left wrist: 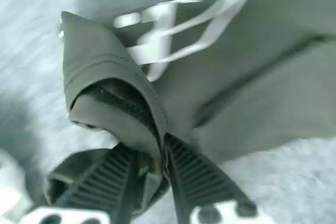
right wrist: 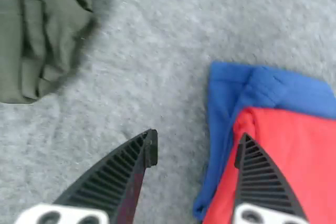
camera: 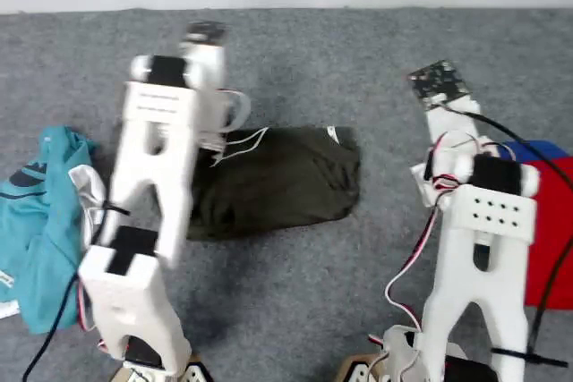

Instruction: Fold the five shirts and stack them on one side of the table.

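Note:
A dark olive shirt (camera: 277, 181) lies partly folded in the middle of the grey table. My left gripper (left wrist: 157, 153) is shut on a fold of the olive shirt (left wrist: 105, 82) near its collar and lifts it off the cloth; in the high view that arm (camera: 166, 149) stands over the shirt's left end. A red shirt (camera: 548, 230) lies on a blue shirt (camera: 537, 149) at the table's right edge. My right gripper (right wrist: 194, 153) hangs open above the carpet beside the blue shirt (right wrist: 262, 93) and red shirt (right wrist: 294, 150). A teal shirt (camera: 40, 221) lies crumpled at the left.
White ribbon loops (left wrist: 173, 24) hang from the olive shirt's neck. A white cloth (camera: 89, 190) lies beside the teal shirt. Bare grey carpet (camera: 313, 284) lies in front between the two arm bases.

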`<control>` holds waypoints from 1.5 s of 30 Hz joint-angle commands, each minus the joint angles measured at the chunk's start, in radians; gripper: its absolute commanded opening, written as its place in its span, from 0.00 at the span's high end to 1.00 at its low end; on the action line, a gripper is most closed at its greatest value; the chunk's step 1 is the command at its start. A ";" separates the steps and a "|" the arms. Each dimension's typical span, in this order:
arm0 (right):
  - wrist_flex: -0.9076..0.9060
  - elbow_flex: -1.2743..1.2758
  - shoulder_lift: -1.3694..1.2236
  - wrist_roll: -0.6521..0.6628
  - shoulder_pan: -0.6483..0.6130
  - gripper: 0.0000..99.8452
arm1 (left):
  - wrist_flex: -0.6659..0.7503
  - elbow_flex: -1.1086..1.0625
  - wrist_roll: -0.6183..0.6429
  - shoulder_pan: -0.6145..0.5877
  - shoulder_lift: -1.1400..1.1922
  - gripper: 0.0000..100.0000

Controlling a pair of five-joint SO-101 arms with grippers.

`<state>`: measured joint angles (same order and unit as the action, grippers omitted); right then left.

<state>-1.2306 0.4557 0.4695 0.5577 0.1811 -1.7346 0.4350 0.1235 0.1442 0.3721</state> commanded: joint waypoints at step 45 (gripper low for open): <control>-0.008 0.100 0.101 0.009 0.193 0.75 | -0.021 1.208 -0.006 0.347 0.586 0.77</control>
<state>-1.2306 0.5646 0.5017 0.5577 0.3698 -1.7346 1.5182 0.1189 0.5539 0.9858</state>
